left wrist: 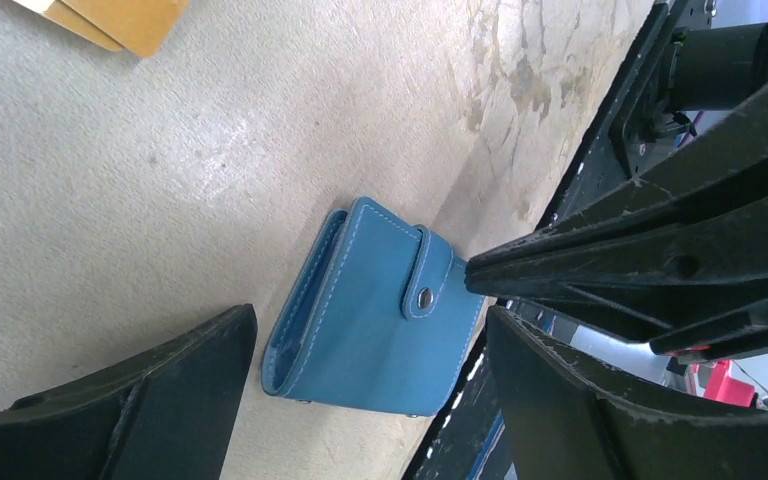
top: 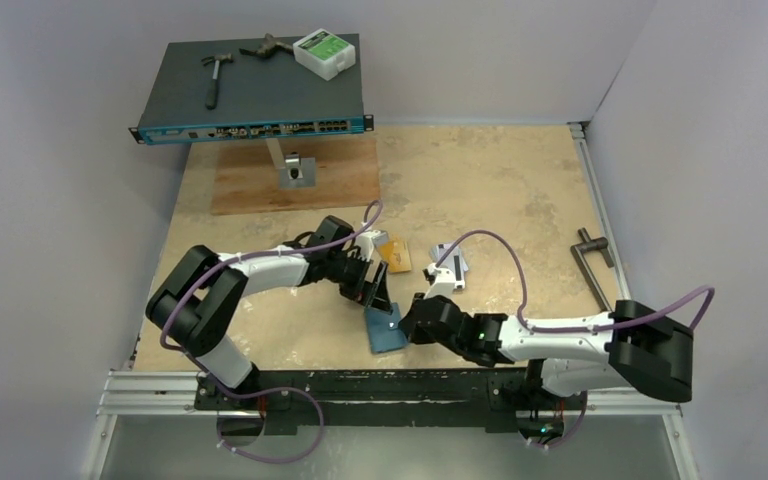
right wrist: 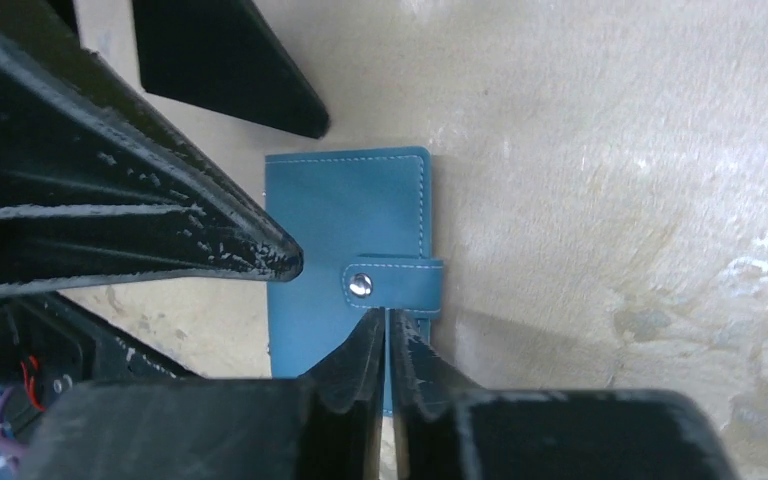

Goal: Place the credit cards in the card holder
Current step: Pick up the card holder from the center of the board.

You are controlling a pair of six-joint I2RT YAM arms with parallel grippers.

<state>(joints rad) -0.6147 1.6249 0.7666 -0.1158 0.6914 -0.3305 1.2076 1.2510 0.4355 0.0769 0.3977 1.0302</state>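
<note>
Touching card holder (right wrist: 345, 215) at its strap (right wrist: 400, 283): right gripper (right wrist: 385, 322), fingers pinched together, nothing between | card holder folded shut, flat on table (top: 520, 190) | left gripper (left wrist: 372, 318) spread wide, straddling card holder, grasping nothing | orange-gold credit cards (top: 397, 256) beyond card holder | silver-grey credit cards (top: 454, 264) beyond it, rightward, loose on table

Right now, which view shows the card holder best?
The left wrist view: nearly all of the closed card holder shows, strap snapped, side edge clear. The right wrist view shows its top face, but black fingers cover its lower and left edges. In the top external view it is small and partly hidden.
</note>
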